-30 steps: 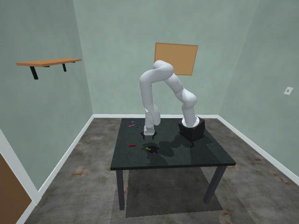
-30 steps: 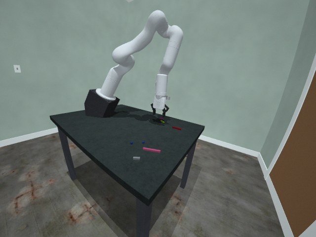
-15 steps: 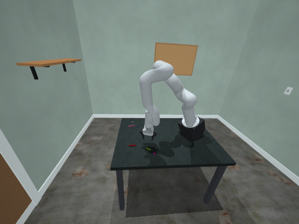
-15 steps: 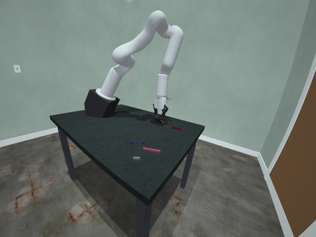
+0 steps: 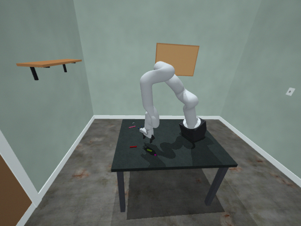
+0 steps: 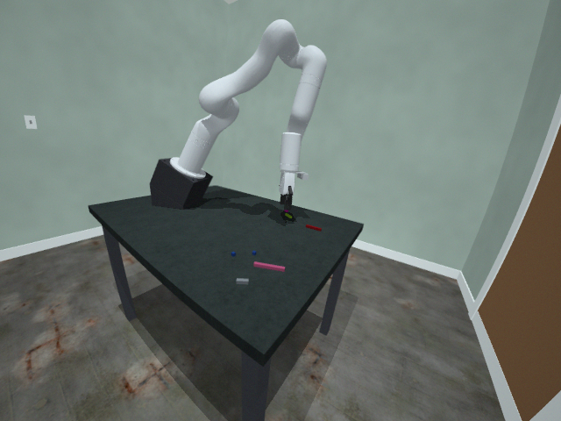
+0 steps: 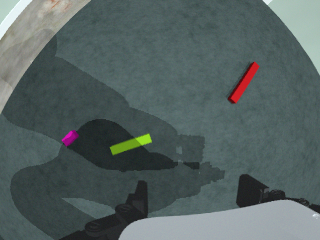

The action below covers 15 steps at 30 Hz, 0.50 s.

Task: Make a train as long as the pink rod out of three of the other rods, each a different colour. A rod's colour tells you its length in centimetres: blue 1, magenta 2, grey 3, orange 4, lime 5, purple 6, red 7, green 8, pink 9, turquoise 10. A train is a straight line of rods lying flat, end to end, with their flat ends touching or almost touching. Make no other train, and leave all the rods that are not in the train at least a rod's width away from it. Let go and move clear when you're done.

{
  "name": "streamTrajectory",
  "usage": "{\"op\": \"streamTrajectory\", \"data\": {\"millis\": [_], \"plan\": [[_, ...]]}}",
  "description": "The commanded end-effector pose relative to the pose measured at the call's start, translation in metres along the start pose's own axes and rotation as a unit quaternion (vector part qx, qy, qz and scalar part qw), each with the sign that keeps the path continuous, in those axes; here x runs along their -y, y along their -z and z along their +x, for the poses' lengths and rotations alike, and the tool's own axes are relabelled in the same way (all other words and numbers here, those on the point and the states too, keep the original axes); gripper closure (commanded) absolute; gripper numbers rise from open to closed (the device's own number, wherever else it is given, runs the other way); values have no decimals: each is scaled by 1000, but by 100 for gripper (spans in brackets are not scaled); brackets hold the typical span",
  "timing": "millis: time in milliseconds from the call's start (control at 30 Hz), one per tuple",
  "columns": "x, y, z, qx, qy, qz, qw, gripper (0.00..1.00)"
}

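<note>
My gripper (image 5: 148,139) is open and empty. It hangs a little above the table, over the lime rod (image 5: 149,150). In the wrist view the lime rod (image 7: 131,144) lies flat ahead of my fingers, with the short magenta rod (image 7: 70,138) to its left and apart from it. The red rod (image 7: 244,82) lies further off to the right. The red rod (image 5: 132,147) also shows left of the lime rod in the top view. The pink rod (image 6: 269,266) lies alone nearer the other side of the table. My gripper also shows in the exterior view (image 6: 287,197).
Two small blue rods (image 6: 233,253) (image 6: 253,253) and a grey rod (image 6: 242,281) lie near the pink rod. The arm's black base (image 5: 192,130) stands at the table's back right. The table edge is close beyond the red rod.
</note>
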State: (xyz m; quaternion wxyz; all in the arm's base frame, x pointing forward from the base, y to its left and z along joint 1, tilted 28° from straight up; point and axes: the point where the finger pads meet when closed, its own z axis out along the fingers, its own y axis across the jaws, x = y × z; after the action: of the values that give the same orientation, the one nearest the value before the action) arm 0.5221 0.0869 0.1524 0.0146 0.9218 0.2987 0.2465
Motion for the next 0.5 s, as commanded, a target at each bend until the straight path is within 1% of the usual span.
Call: {"op": "streamTrajectory", "data": {"millis": [0,67,133,233,467], "plan": [[-3,0,3,-2,-81,20,997,0],[-3,0,3,-2,-81,20,997,0],[-5,0,6,0,-146,19,989,0],[-7,0,7,0,-191,19,981,0],[-11,-1,12,3,-317,18,948,0]]}}
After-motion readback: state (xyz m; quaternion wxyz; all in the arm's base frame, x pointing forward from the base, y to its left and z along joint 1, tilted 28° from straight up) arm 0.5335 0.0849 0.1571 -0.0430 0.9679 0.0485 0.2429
